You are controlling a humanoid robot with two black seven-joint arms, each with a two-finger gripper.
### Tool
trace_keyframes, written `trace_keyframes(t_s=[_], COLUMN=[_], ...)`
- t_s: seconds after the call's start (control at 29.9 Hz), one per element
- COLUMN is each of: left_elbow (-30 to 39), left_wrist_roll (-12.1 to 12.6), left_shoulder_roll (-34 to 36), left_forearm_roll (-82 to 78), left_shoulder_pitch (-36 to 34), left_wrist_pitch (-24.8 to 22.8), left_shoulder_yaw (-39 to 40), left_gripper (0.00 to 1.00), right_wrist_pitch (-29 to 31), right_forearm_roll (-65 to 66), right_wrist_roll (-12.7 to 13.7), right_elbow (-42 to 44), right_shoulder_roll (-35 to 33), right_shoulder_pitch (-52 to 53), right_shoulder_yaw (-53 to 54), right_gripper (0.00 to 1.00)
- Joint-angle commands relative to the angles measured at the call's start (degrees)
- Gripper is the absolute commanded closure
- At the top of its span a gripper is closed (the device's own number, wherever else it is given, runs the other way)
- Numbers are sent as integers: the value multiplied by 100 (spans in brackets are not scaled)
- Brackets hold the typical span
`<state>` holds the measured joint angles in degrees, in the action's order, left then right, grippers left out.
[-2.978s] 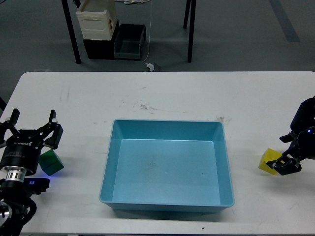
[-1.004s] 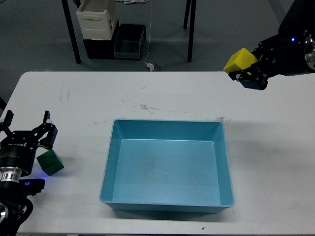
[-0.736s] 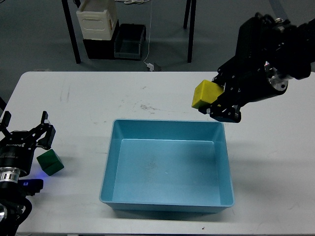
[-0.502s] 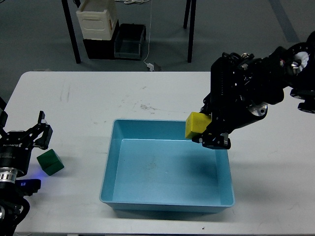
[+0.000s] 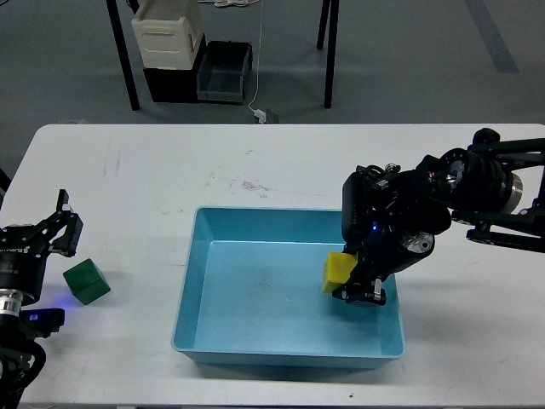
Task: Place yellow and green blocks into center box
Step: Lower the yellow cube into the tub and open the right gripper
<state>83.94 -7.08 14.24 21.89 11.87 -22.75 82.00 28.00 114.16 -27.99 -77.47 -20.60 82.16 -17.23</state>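
Fingers of the left gripper (image 5: pixel 53 223) stand spread wide at the far left of the white surface (image 5: pixel 281 162), holding nothing, with the green block (image 5: pixel 86 282) resting on the surface just right of them and clear of contact. Between that block and the blue box (image 5: pixel 192 281) lies a strip of bare surface. The box sits in the middle, its floor bare apart from what hangs over its right side. There the right gripper (image 5: pixel 351 285) reaches in from the right edge, its fingers closed on the yellow block (image 5: pixel 336 270), which hangs low inside the box near the right wall; whether it touches the floor cannot be told.

The step in hand looks like the release of the yellow block into the box. Next, the right fingers need to part so the block drops or settles flat, then lift straight up past the right wall without catching it. After that, the left gripper has to close on the green block and carry it rightward over the near-left rim.
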Motion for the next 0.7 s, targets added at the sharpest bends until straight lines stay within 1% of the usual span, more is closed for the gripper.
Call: trace_keyframes(t_s=[0.0,0.07,0.13,0.17,0.2,0.23,0.33,0.37,0.44,0.47,0.5,0.6,0.67], left_elbow=[-1,-9,-9,-9,-9,-9,-9,-9,-9,-9,-9,-9,-9], left_wrist_roll=[-4,-21,-100,-135,-162,-162,-162,-162,-162,-162,-162,-153,-153], left_shoulder_roll=[0,0,0,0,0,0,8,9,9,9,17,35,52], left_forearm_roll=[-1,-1,-1,-1,-1,-1,-1,-1,-1,-1,-1,-1,-1], left_shoulder_pitch=[0,0,0,0,0,0,0,0,-9,-9,-9,-27,-44], left_wrist_pitch=[8,-1,-1,8,-1,8,8,8,8,8,8,16,34], left_shoulder_yaw=[0,0,0,0,0,0,0,0,0,0,0,0,0], left_gripper=[0,0,0,0,0,0,0,0,0,0,0,0,0], right_wrist_pitch=[0,0,0,0,0,0,0,0,0,0,0,0,0], right_forearm_roll=[1,-8,-17,-26,-43,-43,-78,-96,-114,-114,-131,-324,-508], right_wrist_roll=[-1,-1,-1,-1,-1,-1,-1,-1,-1,-1,-1,-1,-1], right_elbow=[372,626,785,829,864,874,882,882,874,882,874,882,874], right_shoulder_roll=[240,381,548,609,654,680,689,689,689,689,689,654,636], right_shoulder_pitch=[-200,-253,-262,-262,-262,-262,-253,-253,-262,-270,-270,-270,-270], right_shoulder_yaw=[9,27,44,70,71,79,88,97,97,114,115,123,176], right_gripper=[91,90,88,85,77,67,33,26,16,12,10,5,4])
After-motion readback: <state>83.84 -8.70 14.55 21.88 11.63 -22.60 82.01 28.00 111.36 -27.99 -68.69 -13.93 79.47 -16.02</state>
